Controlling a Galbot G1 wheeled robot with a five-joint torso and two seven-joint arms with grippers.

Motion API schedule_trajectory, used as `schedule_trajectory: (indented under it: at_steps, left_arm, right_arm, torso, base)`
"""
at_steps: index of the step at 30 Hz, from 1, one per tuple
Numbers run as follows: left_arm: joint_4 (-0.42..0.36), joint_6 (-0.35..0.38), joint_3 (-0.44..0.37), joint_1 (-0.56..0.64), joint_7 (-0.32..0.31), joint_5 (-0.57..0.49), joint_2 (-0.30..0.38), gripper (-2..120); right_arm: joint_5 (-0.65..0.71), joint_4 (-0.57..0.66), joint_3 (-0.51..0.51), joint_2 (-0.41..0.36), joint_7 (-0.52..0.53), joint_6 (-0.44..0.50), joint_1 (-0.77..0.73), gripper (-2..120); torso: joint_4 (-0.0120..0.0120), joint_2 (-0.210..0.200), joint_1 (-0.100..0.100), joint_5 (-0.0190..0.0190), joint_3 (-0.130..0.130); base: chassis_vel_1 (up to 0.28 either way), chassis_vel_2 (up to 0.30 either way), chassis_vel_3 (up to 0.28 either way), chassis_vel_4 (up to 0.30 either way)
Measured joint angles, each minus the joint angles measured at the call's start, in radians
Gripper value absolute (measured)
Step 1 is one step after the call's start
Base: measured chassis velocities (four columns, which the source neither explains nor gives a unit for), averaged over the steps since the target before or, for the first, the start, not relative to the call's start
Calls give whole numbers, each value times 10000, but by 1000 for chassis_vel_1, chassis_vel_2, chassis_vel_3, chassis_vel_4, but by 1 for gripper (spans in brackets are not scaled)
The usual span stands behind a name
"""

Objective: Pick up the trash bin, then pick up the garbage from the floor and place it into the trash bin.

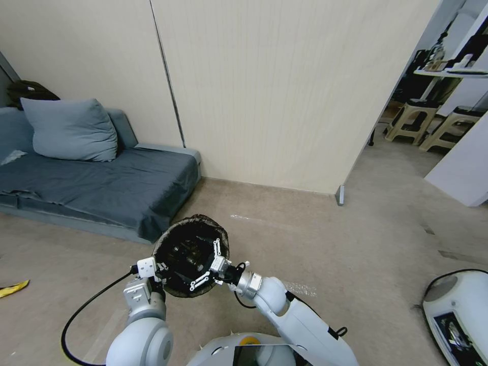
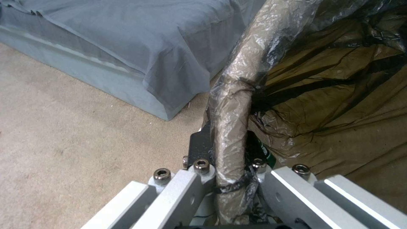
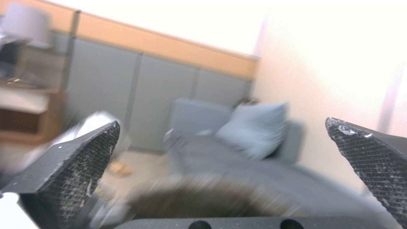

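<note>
While the left gripper (image 2: 231,178) clenches the bag-wrapped rim of the light, thin-walled trash bin (image 1: 190,254) at lower centre, the right gripper (image 1: 208,265) hovers spread above it.

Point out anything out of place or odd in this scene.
One yellow packet lies loose on the floor at far left, near the sofa. The trash bin is off the floor, its bagged rim clamped in the left end effector; the right end effector hangs open over it.
</note>
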Motion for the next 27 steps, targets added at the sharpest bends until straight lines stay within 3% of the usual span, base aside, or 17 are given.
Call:
schedule_trajectory:
  at_steps: [5, 11, 21, 27]
  left_arm:
    - [166, -119, -7, -50, 76, 120, 85, 0]
    - [238, -145, -49, -127, 115, 119, 246, 0]
    - [356, -144, -115, -197, 171, 60, 348, 0]
    - [448, -183, -154, -237, 201, -13, 376, 0]
  right_arm:
    - [-95, 1132, 686, 23, 495, -374, -511, 106]
    - [-686, 2572, 2511, 319, 962, -583, -2128, 100]
    - [-1452, 3107, 3823, 1095, 1490, 169, -4010, 100]
    - [-2121, 2953, 4836, 2047, 1868, 818, -5246, 100]
  torso:
    - [0, 0, 0, 0, 0]
    - [-3, 0, 0, 1, 0]
    - [1, 0, 0, 0, -1]
    - [0, 0, -1, -1, 0]
  base:
    - [0, 0, 0, 0]
    - [0, 0, 0, 0]
    - [0, 0, 0, 0]
    - [0, 0, 0, 0]
